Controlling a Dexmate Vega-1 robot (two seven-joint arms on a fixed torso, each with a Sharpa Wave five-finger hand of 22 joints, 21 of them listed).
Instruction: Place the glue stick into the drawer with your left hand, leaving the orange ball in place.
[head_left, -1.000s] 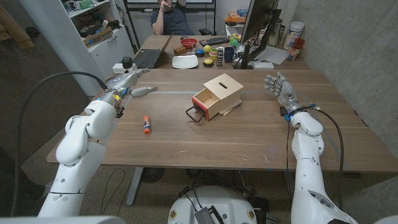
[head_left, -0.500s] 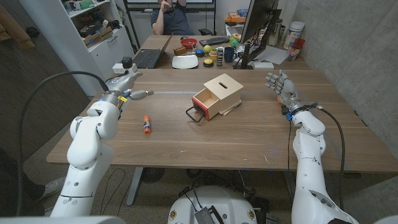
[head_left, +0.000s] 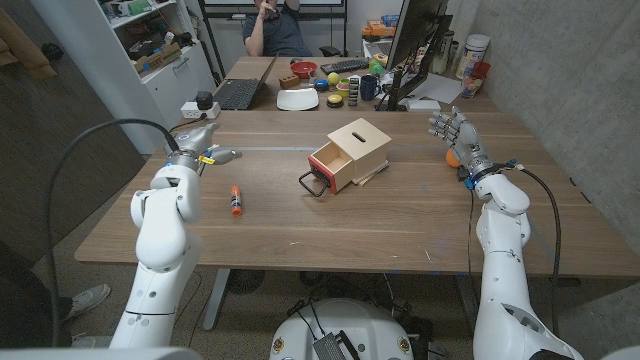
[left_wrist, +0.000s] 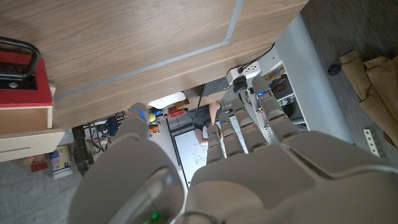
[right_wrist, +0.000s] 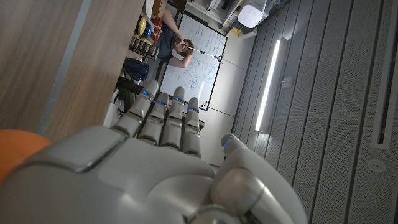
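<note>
The glue stick (head_left: 236, 201), orange, lies on the table left of centre. My left hand (head_left: 203, 145) hovers open behind it, near the table's left far part, fingers pointing to the far side. The wooden box (head_left: 352, 151) stands mid-table with its red-fronted drawer (head_left: 329, 167) pulled out; the drawer (left_wrist: 22, 84) with its black handle also shows in the left wrist view. My right hand (head_left: 456, 135) stands open at the right, fingers pointing to the far side. The orange ball (head_left: 454, 156) peeks out just behind it and shows as an orange patch (right_wrist: 17, 155) in the right wrist view.
The far end of the table (head_left: 400, 215) holds a laptop (head_left: 237, 93), a white plate (head_left: 298, 99), small coloured items and a monitor (head_left: 412, 40). A person (head_left: 275, 28) sits behind. Shelves (head_left: 150, 50) stand at the far left.
My left arm has drawn in toward the right and slightly back, its hand shifting a little leftward. My right hand has moved a bit higher, uncovering the orange ball's edge.
</note>
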